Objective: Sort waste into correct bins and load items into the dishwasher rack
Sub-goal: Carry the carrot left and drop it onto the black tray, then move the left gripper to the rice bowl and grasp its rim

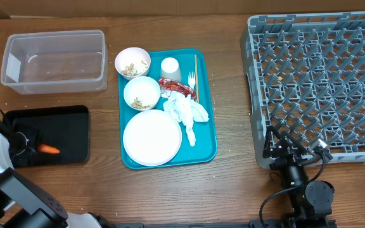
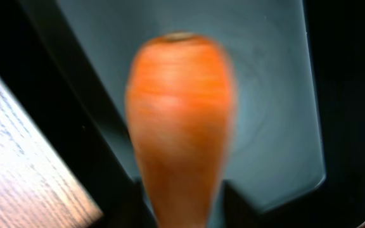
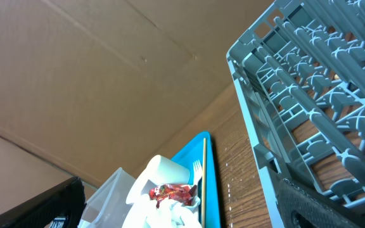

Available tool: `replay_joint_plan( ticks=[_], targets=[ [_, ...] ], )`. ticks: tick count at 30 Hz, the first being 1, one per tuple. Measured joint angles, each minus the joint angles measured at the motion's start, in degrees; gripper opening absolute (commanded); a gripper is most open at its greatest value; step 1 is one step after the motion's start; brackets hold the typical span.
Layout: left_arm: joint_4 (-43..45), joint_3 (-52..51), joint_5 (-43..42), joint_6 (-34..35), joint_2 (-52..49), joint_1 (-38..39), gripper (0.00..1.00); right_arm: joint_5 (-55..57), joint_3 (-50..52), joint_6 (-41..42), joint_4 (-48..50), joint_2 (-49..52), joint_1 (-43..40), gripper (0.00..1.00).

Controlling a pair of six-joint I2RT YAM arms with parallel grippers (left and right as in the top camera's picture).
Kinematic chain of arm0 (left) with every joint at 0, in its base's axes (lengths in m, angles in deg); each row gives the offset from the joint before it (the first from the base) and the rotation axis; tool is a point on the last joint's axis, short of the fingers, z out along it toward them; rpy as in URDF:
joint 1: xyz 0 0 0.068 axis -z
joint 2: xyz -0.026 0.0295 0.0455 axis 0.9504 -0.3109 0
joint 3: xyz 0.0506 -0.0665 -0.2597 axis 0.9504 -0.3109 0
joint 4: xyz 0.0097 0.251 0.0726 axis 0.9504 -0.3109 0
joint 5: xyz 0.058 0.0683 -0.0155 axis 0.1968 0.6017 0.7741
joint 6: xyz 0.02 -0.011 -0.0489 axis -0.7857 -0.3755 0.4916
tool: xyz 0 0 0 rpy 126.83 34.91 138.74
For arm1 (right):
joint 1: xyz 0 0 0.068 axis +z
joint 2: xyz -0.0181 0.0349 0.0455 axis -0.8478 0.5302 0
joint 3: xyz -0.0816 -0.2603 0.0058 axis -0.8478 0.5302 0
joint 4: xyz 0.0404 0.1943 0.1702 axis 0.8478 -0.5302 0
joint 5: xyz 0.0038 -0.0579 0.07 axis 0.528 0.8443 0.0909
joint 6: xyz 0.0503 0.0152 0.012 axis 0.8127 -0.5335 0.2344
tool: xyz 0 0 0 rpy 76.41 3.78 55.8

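- Orange carrot lies inside the outline of the black tray. In the overhead view it is at 3 o'clock from the left jaws, just beside them.
- Its long axis runs from 9 to 3 o'clock there, in line with the jaws. In the left wrist view the crown end points to 12 o'clock and the narrow end sits at 6 o'clock, between the jaws.
- I cannot tell whether the left jaws pinch that narrow end or stand clear of it, because the carrot is blurred.
- Right jaws are spread and empty at the near-left corner of the dishwasher rack. They are well apart from the carrot, beyond the teal tray.
- The left arm is plainly the nearer one. Judging by the tray floor under the whole carrot, a plain release would do.
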Motion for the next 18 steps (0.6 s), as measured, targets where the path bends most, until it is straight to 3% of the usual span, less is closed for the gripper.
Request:
replay_joint_plan(
  ticks=[8, 12, 14, 18],
  targets=[
    [2.4, 0.0, -8.7, -1.8, -0.1, 0.0, 1.0, 0.0, 0.0, 0.0, 0.0, 0.0, 0.0, 1.0],
    [4.1, -0.2, -16.8, -7.1, 8.2, 1.9, 1.0, 0.0, 0.0, 0.0, 0.0, 0.0, 0.0, 1.0],
    [4.6, -0.2, -20.6, -11.1, 16.1, 7.4, 1.0, 0.0, 0.0, 0.0, 0.0, 0.0, 0.0, 1.0],
    [7.8, 0.0, -20.8, -22.4, 23.2, 29.1, 1.0, 0.0, 0.0, 0.0, 0.0, 0.0, 0.0, 1.0]
  ],
)
